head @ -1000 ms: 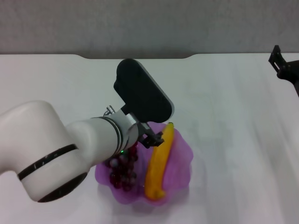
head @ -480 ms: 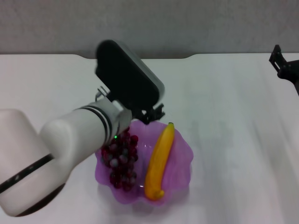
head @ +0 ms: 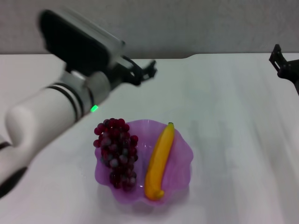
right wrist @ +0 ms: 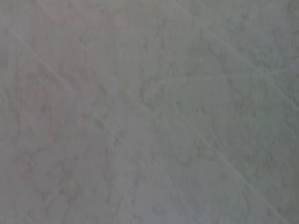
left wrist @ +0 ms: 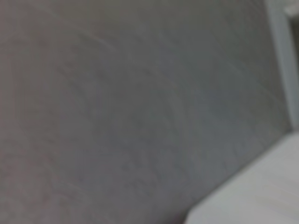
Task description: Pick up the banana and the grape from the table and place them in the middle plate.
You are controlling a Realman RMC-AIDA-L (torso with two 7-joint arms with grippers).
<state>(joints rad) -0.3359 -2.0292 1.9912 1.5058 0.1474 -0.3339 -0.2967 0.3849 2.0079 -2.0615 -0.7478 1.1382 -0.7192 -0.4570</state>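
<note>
A translucent purple is shown by the middle plate (head: 180,154), set on the plain white table (head: 233,116). The banana (head: 159,161) is coloured yellow-orange, with a small green tip at its far end. The grape (head: 117,151) is seen in dark red to purple, some berries frosted greyish. The left arm (head: 51,109) is white with black bands and a green light.

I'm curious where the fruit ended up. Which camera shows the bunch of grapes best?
The head view. There the grape lies in the middle plate, beside the banana, fully uncovered. The left wrist view shows only a grey surface and a pale corner; the right wrist view shows only a grey surface. Neither shows the grapes.
</note>
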